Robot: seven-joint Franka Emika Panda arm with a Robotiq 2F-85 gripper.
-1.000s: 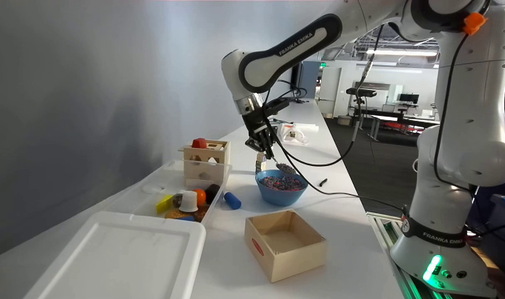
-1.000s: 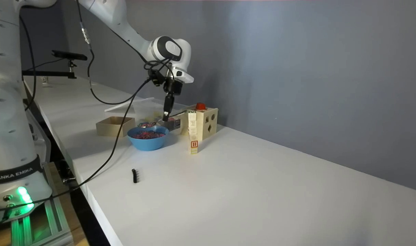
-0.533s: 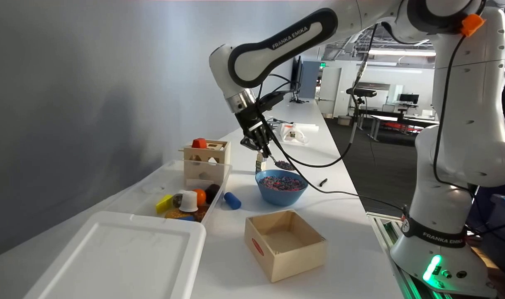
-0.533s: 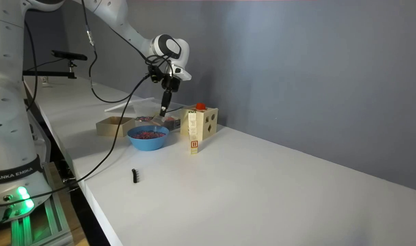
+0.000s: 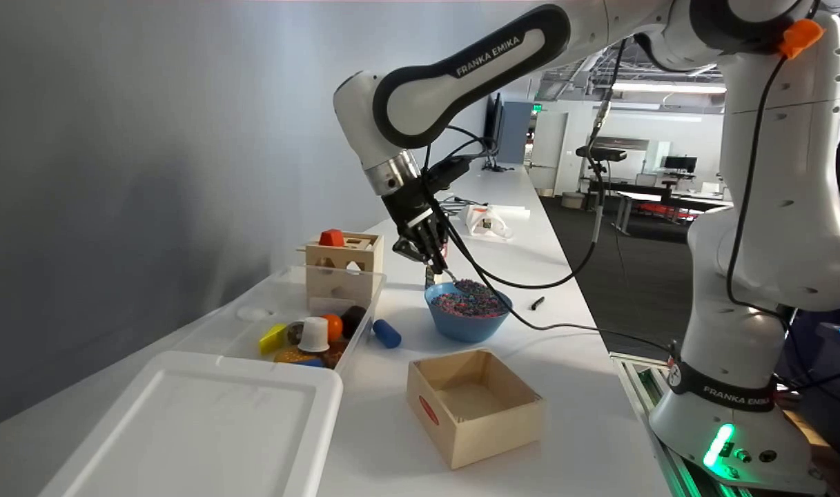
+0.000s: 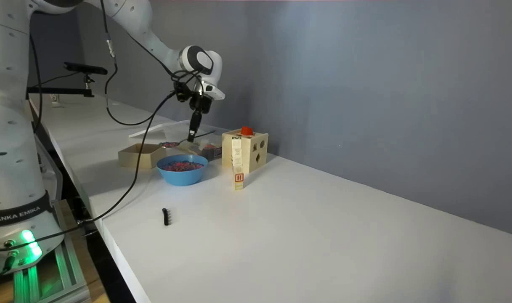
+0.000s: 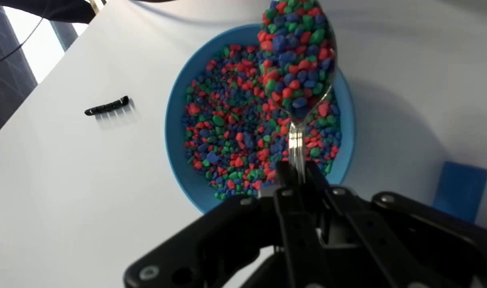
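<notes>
My gripper (image 7: 298, 173) is shut on the handle of a metal spoon (image 7: 296, 142). The spoon is heaped with small red, blue and green pebbles (image 7: 293, 60). A blue bowl (image 7: 175, 120) full of the same pebbles lies below it. In both exterior views the gripper (image 5: 439, 266) (image 6: 192, 136) points down at a tilt. The spoon (image 5: 473, 288) (image 6: 170, 144) is held above the table over the bowl (image 5: 468, 331) (image 6: 181, 177). The handle's far end sticks out behind the fingers in an exterior view.
An open wooden box (image 5: 495, 435) stands near the bowl. A clear bin (image 5: 361, 345) holds toys, beside a white lid (image 5: 226, 421). A wooden shape box (image 6: 256, 151), a block stack (image 6: 237, 168), a blue cylinder (image 5: 386, 334) and a small black piece (image 7: 107, 106) are around. A cable (image 5: 564, 324) hangs over the table.
My gripper has moved with the loaded spoon, leftward in both exterior views. The spoon has shifted slightly but is still over the bowl. The bowl has not moved.
</notes>
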